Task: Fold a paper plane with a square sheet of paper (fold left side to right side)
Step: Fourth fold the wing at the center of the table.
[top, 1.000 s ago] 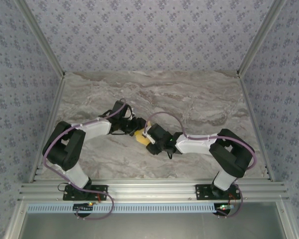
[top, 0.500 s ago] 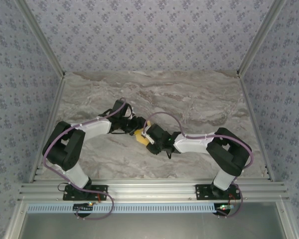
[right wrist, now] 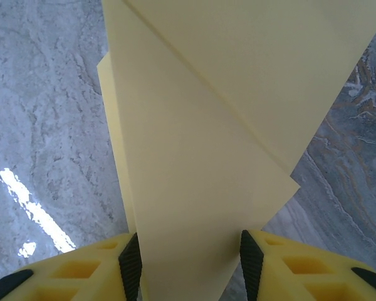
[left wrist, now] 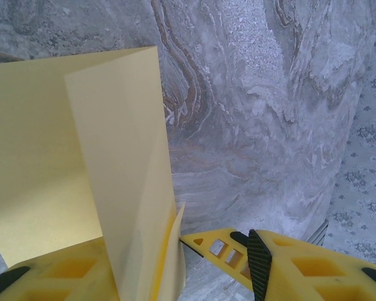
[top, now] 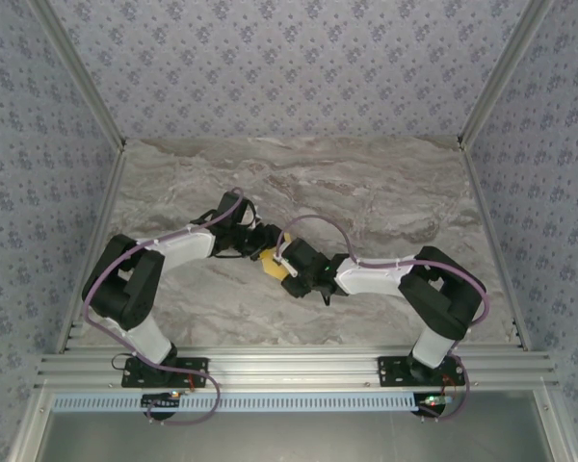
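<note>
One folded paper sheet (right wrist: 194,157), two grippers. Left gripper (left wrist: 182,257) half open, sheet beside one finger; right gripper (right wrist: 189,266) straddling it, grip unclear.

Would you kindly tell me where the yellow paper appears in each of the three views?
Top external: the paper is a small yellow patch at mid-table, just left of the picture's centre.
Left wrist: the paper, folded, covers most of the left half.
Right wrist: the paper runs from the top edge down to bottom centre.
Shared landmark: the grey marble table beneath it.
</note>
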Robot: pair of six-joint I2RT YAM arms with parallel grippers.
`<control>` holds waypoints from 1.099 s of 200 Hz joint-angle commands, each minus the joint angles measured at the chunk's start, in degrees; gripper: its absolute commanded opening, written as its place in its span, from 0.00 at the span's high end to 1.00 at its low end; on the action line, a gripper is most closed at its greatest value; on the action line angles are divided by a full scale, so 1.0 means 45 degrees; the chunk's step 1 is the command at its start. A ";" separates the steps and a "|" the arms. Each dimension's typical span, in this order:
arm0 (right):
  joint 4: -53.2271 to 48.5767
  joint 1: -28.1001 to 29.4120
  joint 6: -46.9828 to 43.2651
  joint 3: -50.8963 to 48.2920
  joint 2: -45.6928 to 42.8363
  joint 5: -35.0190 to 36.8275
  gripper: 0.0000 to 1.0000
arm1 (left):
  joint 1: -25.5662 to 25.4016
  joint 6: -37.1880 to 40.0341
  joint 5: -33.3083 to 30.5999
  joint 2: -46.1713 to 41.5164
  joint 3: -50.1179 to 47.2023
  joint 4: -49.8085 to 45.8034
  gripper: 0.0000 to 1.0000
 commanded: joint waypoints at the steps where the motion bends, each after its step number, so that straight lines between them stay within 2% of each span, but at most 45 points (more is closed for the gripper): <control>1: -0.0120 -0.0138 -0.0084 0.0260 0.0116 0.0114 0.58 | 0.0026 0.0130 -0.0073 -0.0523 0.0335 -0.0233 0.49; 47: -0.0108 -0.0346 -0.0082 0.0209 0.0039 -0.0310 0.76 | 0.0087 0.0302 -0.0015 -0.0821 0.0255 -0.0235 0.47; 93: -0.0071 -0.0566 -0.0083 0.0122 0.0021 -0.0995 0.88 | 0.0473 0.0561 0.0006 -0.1715 0.0002 -0.0506 0.41; 152: -0.0109 -0.0939 0.0150 0.0059 0.0023 -0.2100 0.90 | 0.1230 0.1127 -0.0267 -0.3615 -0.0981 -0.1368 0.34; 220: -0.0070 -0.0842 0.0307 -0.0183 0.0070 -0.2257 0.86 | 0.1077 0.0614 0.0169 -0.3447 -0.2213 -0.0334 0.36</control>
